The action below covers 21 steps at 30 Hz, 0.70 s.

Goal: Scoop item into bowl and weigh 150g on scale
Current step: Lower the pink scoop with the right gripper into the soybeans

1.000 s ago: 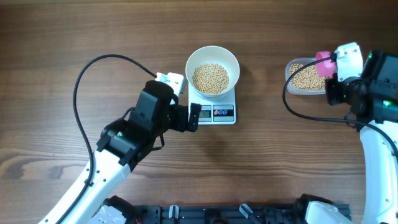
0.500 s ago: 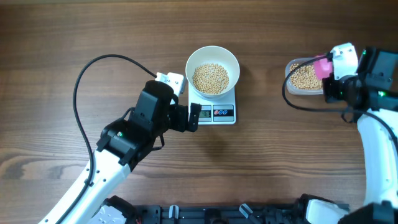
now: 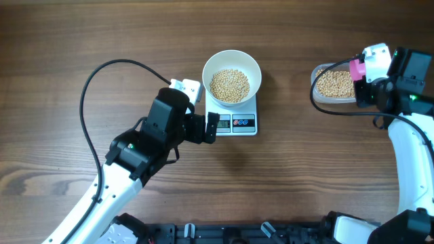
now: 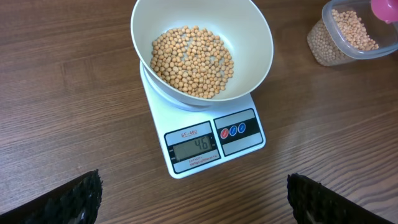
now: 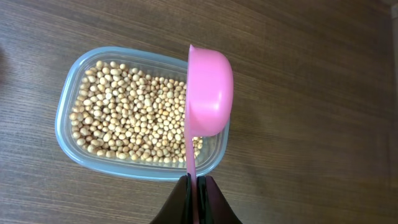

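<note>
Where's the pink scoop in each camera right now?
Overhead: pink scoop, upper right.
Left wrist: pink scoop, top right corner, mostly cut off.
Right wrist: pink scoop, centre, turned on edge.
Shared landmark: clear tub beneath it.

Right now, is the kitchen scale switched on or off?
On. The scale has dark digits lit on its display, reading 46 in the left wrist view, with the bowl of beans resting on its platform.

Both arms are holding high, one gaping, one pinching.
The left arm (image 3: 129, 156) is angling in from the near-left corner, the left gripper (image 3: 212, 127) spreading its jaws wide. The right arm (image 3: 410, 163) is standing along the right edge, the right gripper (image 5: 196, 185) clamping a pink scoop (image 5: 209, 87) by its handle.
</note>
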Available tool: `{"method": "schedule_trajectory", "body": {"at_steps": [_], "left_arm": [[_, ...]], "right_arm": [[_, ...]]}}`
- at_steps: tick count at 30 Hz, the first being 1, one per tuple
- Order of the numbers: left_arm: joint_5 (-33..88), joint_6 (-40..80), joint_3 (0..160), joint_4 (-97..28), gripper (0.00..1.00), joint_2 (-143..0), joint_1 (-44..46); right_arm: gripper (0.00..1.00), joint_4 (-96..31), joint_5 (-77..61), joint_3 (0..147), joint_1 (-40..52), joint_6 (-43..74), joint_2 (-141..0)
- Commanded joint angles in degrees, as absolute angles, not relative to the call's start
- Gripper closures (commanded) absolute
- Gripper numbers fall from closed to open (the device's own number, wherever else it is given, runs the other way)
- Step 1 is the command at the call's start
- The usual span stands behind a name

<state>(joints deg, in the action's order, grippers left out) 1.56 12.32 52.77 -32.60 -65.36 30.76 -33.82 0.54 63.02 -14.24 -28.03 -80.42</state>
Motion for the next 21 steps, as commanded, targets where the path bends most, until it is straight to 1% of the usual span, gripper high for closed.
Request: {"method": "schedule_trajectory", "body": {"at_steps": [1,13,18,21], "left_arm": [[2.04,12.23,53.65,-32.42,0.0,-65.6,31.03],[2.07,12.23,53.65,-32.42,0.0,-65.6,31.03],[2.04,12.23,53.65,-32.42,0.0,-65.6,31.03],[2.04,12.23,53.65,-32.4,0.0,-65.6,31.03]], "right_arm": [[0.96,-33.95,2.0,63.24,-14.26,-28.29,-80.73],[0.96,-34.92,3.31,63.24,-14.24,-26.52,-84.93],[0.96,-35.7,0.21,63.24,-14.2,-26.26,-84.93],[0.96,-35.88,-0.3,63.24,-14.11,-23.7,-84.99]]}}
